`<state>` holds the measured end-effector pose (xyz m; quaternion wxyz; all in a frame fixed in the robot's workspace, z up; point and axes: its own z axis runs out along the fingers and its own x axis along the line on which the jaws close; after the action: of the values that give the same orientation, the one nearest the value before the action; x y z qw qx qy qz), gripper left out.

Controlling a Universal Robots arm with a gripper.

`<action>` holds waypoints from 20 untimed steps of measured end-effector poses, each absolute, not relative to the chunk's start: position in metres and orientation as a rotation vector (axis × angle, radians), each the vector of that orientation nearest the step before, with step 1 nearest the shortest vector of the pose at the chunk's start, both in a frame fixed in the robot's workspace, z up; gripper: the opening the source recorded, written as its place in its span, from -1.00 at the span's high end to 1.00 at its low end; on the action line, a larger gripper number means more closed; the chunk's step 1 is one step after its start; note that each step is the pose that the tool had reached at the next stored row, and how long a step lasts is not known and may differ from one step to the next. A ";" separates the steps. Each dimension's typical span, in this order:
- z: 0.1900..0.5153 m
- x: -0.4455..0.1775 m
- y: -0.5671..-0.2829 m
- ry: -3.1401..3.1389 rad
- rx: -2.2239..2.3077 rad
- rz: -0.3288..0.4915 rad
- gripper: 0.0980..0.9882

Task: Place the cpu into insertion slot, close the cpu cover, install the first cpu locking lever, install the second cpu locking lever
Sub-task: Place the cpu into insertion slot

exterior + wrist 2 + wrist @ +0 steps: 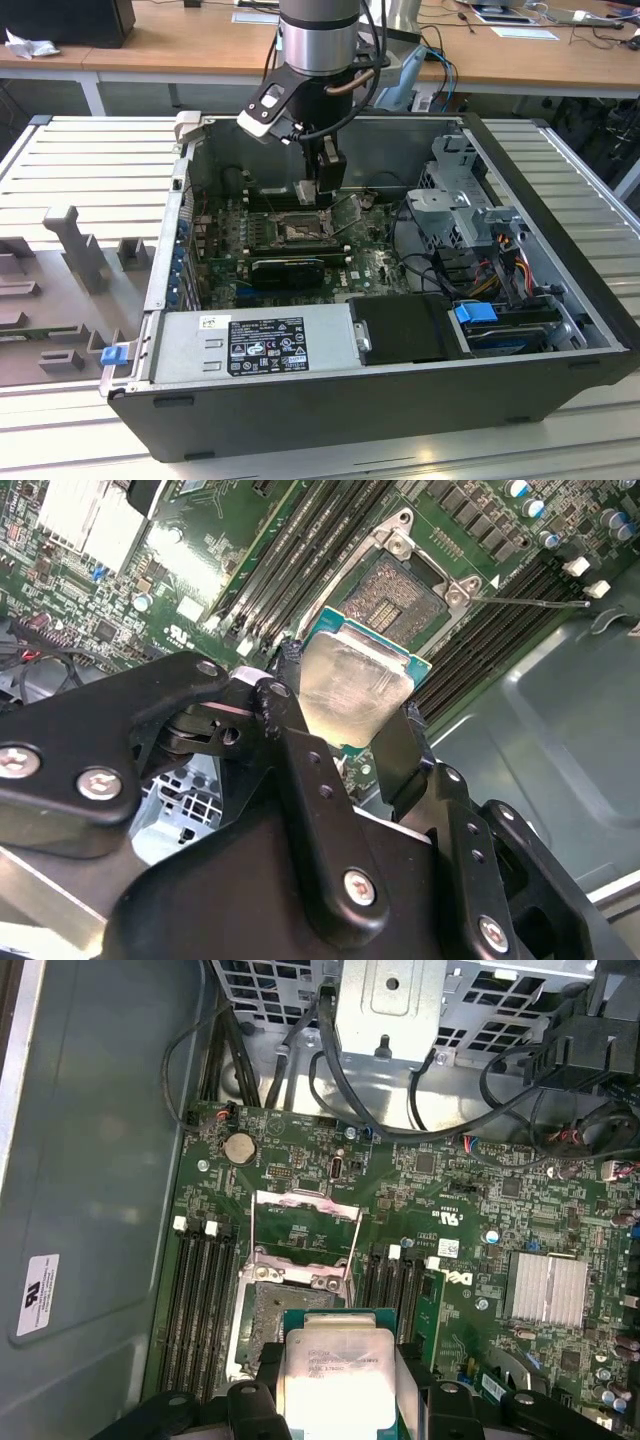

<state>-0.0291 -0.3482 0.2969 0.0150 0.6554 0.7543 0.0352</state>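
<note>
Black gripper [345,720] links crowd the second wrist view, its two fingers [290,695] clamped on the sides of one cpu [355,685]. The chip's silver top shows, and it is held above the single open socket [395,600]. One cpu cover [305,1232] stands raised on its hinge. The fingers hide the cpu's side edges, and the chip hides part of the socket. Two memory-slot banks [205,1290] flank the socket, with the case wall [90,1160] beyond one.

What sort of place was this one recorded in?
Probably a robotics lab or test workshop: an open desktop computer case sits on a ribbed metal table, wooden desks with cables and papers stand behind, and the gripper holds the cpu over the motherboard.
</note>
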 end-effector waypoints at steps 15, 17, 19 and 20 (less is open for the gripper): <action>0.291 -0.029 -0.348 2.345 2.042 0.109 0.03; 0.290 -0.029 -0.348 2.345 2.042 0.109 0.03; 0.289 -0.029 -0.348 2.345 2.042 0.110 0.03; 0.288 -0.029 -0.348 2.345 2.042 0.110 0.03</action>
<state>-0.0291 -0.3482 0.2878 0.0150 0.6563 0.7535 0.0352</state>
